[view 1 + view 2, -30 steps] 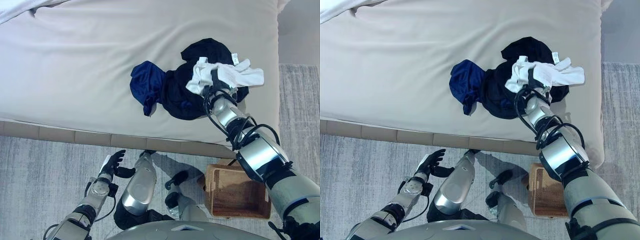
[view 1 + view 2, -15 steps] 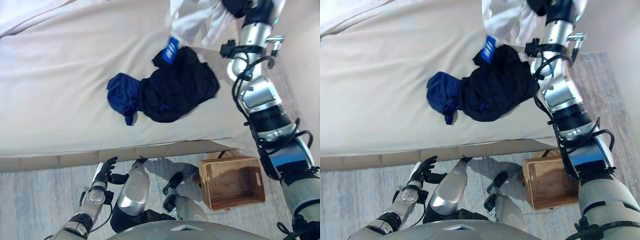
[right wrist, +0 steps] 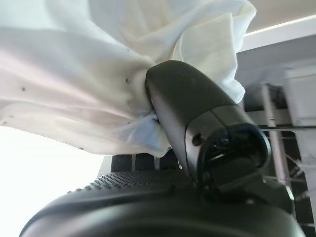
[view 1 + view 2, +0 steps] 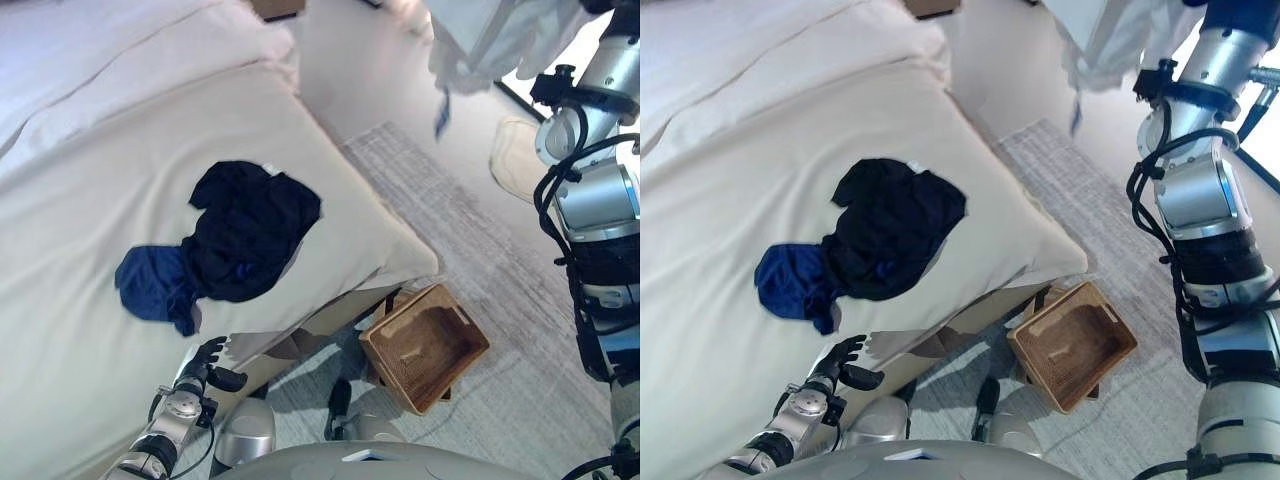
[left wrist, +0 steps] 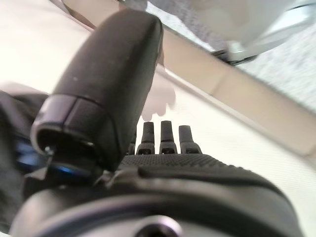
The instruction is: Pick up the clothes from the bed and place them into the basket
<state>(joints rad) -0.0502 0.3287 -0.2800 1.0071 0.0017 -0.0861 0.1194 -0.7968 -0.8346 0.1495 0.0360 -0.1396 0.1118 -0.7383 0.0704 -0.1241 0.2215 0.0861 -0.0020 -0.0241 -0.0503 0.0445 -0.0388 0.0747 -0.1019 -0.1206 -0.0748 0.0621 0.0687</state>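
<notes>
My right hand point(image 3: 202, 123) is raised high at the right, thumb and fingers shut on a white garment point(image 4: 487, 40) that hangs above the floor; it also shows in the right wrist view point(image 3: 98, 69). A black garment point(image 4: 250, 232) and a blue garment point(image 4: 150, 285) lie touching each other on the cream bed point(image 4: 90, 160). The brown wicker basket point(image 4: 397, 316) stands on the floor by the bed's corner, below the hanging garment. My left hand point(image 4: 206, 364) hangs low by the bed's near edge, fingers point(image 5: 168, 134) straight and holding nothing.
A grey rug point(image 4: 470, 235) lies under the basket beside the bed. A pale round object point(image 4: 515, 160) lies on the floor at the far right. White bedding point(image 4: 120, 50) is bunched at the bed's far end.
My right hand has lifted the white garment off the dark clothes and carried it high to the right. The whole picture has shifted, so the camera has turned.
</notes>
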